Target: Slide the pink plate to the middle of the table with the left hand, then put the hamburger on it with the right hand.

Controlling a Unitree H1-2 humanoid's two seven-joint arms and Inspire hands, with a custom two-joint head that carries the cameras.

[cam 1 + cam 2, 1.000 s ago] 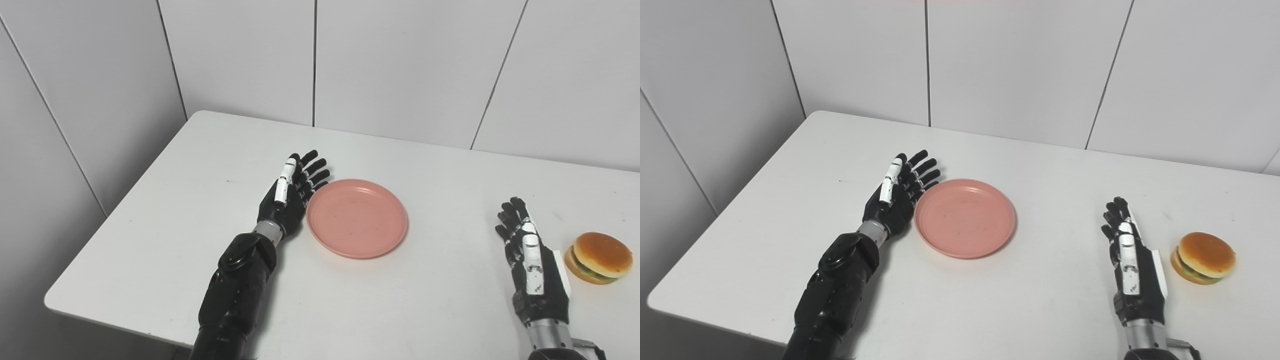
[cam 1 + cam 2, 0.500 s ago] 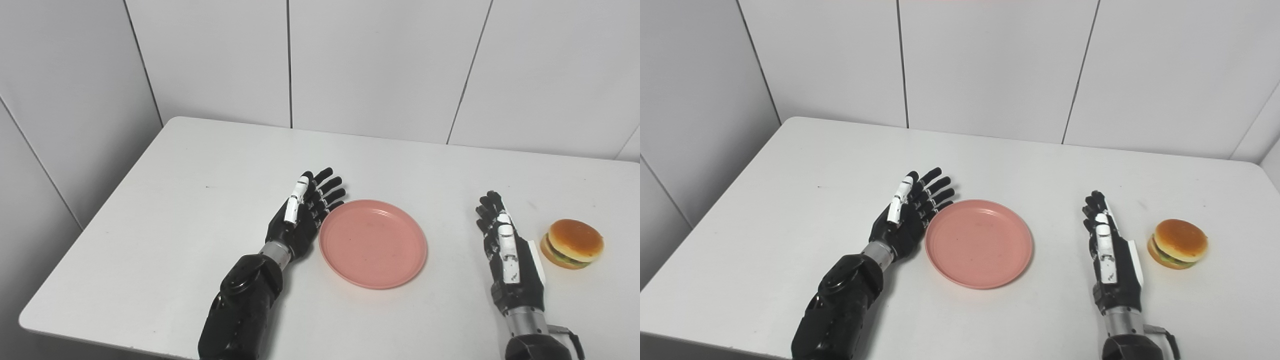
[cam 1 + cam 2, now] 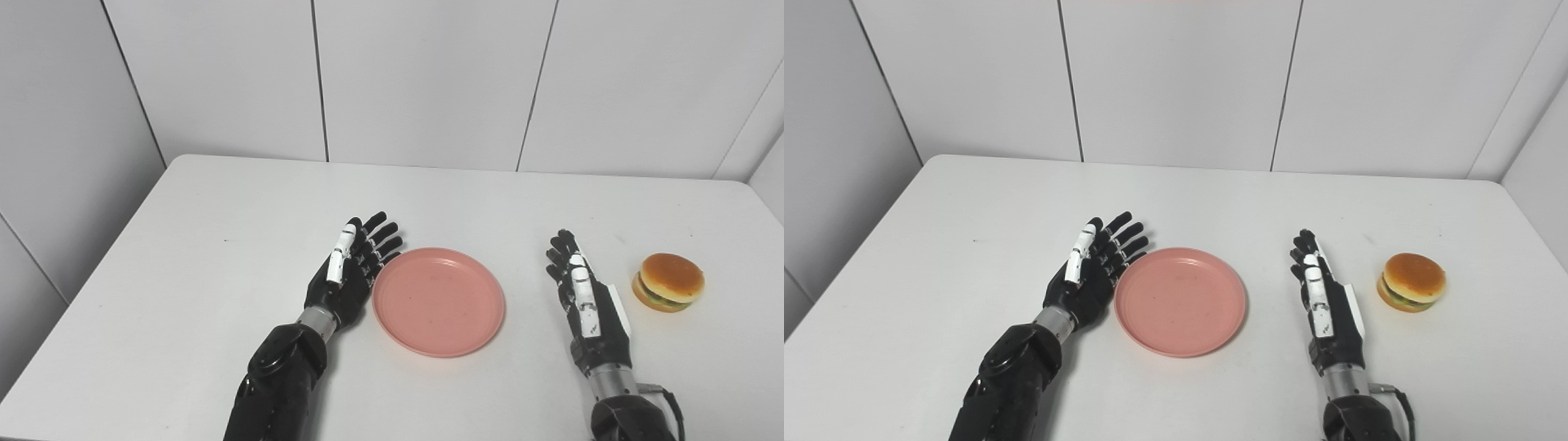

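Plate (image 3: 438,301) mid-table (image 3: 184,245), both hands spread and empty.
Left hand (image 3: 350,274) stands on edge just left of the plate — fingers near its rim; right hand (image 3: 586,297) lies right of the plate, with the burger (image 3: 668,282) beyond — untouched.

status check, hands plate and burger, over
Left hand open, against the plate's left rim. Right hand open, empty, beside the hamburger. Pink plate bare, mid-table. Nothing between hamburger and plate but the right hand.
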